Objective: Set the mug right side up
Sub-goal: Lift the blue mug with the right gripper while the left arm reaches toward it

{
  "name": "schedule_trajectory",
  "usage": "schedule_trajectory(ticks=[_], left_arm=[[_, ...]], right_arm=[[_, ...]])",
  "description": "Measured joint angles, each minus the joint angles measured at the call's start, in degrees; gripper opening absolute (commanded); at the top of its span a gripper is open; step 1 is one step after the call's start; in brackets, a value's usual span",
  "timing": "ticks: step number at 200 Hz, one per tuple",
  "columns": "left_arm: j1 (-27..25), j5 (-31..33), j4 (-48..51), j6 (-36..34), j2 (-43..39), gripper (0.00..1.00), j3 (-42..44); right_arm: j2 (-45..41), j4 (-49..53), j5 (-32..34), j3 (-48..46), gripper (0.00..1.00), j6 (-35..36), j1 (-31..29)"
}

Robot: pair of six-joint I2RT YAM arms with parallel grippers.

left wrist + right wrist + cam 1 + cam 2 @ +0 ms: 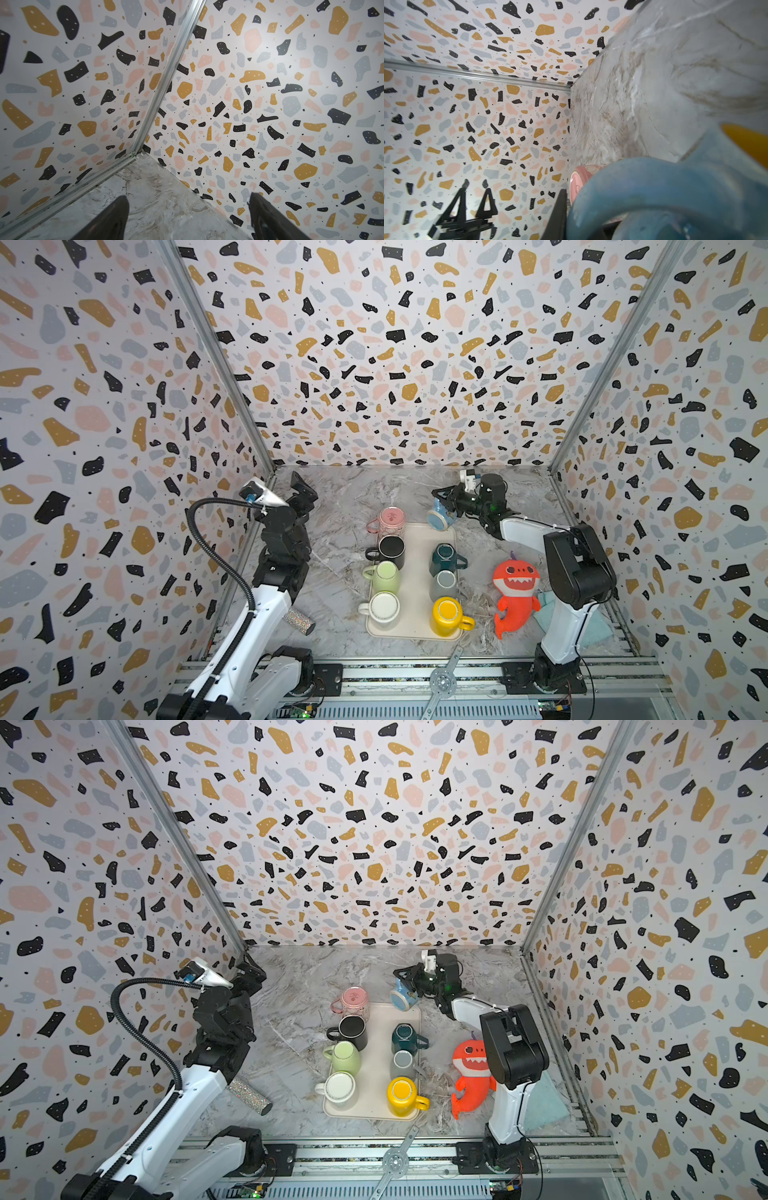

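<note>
On the marble bench (332, 593), between the two arms, a cream tray (415, 572) is seen, and seven other mugs are set on it or at its edge in two rows. To the right of the tray a red shark toy (515, 593) is laid, well apart from the work.

At the far right corner of the tray the blue mug (439, 519) is held, tilted onto its side, with one pale round face turned toward the tray. Whether this face is the mouth or the base cannot be told, but the mug is lifted clear of the bench. The pink mug (391, 520) is placed near it, at the far left corner of the tray.

The left gripper (188, 199) is spread wide and nothing is held in it; it is pointed at the far left corner of the enclosure. The right gripper (446, 506) is closed narrowly on the handle (633, 172) of the blue mug.

The step in hand is judged to be the turning of the mug. The wrist should be rolled slowly, because a mug held only by its thin handle may pivot or slip. Enough height should be kept so that the tray edge and the pink mug are not struck. The mug should be lowered onto the bare far right place of the tray until its base lies flat, and only then should it be released.
</note>
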State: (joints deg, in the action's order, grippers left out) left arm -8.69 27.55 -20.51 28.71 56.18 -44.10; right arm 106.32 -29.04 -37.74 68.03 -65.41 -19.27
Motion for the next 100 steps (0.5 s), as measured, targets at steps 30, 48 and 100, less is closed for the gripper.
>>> schedule_trajectory(ticks=[30,48,100], left_arm=[[0.0,-7.1,0.3,-1.6,3.8,0.85,-4.3],[0.0,-12.2,0.9,-3.1,6.1,0.85,-7.4],[0.0,-28.2,5.3,-7.6,13.1,0.81,-18.6]], right_arm=[[-4.0,12.4,7.2,5.6,0.00,15.8,-2.2],[-6.5,17.5,12.2,7.7,0.00,24.9,-4.7],[-11.2,24.6,29.9,7.8,0.00,48.1,-13.7]])
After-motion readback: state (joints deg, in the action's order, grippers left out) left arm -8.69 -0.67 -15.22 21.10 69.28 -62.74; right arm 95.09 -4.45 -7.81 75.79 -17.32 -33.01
